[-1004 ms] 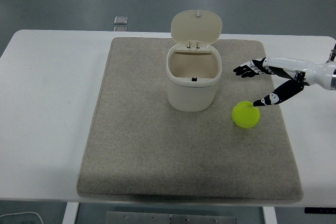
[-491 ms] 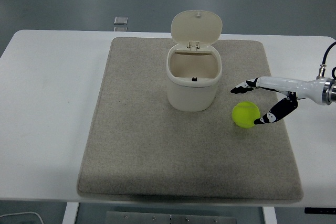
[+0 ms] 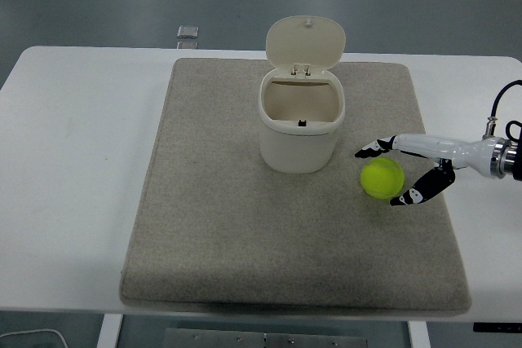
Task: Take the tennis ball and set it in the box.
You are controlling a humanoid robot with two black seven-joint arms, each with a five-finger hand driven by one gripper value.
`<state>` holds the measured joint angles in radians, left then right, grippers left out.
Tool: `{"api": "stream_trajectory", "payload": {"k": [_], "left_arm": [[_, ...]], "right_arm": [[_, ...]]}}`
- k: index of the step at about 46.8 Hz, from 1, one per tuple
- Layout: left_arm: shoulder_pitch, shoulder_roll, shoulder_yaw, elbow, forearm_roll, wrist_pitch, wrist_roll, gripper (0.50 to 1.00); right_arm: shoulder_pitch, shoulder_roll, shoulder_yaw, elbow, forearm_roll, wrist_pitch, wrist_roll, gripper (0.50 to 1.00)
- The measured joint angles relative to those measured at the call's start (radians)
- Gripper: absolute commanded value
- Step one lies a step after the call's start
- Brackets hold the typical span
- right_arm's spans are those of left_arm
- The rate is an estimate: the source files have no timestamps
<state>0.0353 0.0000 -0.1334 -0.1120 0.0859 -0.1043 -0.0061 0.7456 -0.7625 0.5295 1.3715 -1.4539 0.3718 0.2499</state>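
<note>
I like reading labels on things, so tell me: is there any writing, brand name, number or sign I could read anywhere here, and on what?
None can be read.
Cream plastic bin with open flip lid: plain, no print visible.
Yellow-green tennis ball: no logo shows.
Small grey square object beyond the beige felt mat: too small to tell.
Right hand: white marks on black fingers, not letters.

The smooth white tabletop (image 3: pixel 73 160) has a faint sheen. The grey-beige rectangular fabric mat (image 3: pixel 245 234) looks matt and coarse. The cream plastic bin with its flip lid (image 3: pixel 300 124) looks smooth, the yellow-green tennis ball (image 3: pixel 382 178) fuzzy and matt.
</note>
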Motion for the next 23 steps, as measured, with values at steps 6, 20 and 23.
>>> {"api": "stream_trajectory", "payload": {"k": [6, 20, 23], "left_arm": [[0.0, 0.0, 0.0, 0.0, 0.0, 0.0, 0.0, 0.992], [0.0, 0.0, 0.0, 0.0, 0.0, 0.0, 0.0, 0.992], [0.0, 0.0, 0.0, 0.0, 0.0, 0.0, 0.0, 0.992]], "right_arm": [[-0.003, 0.0, -0.002, 0.0, -0.006, -0.002, 0.0, 0.768], [-0.003, 0.003, -0.002, -0.002, -0.012, -0.003, 0.002, 0.756], [-0.003, 0.003, -0.002, -0.003, -0.013, -0.003, 0.002, 0.736]]}}
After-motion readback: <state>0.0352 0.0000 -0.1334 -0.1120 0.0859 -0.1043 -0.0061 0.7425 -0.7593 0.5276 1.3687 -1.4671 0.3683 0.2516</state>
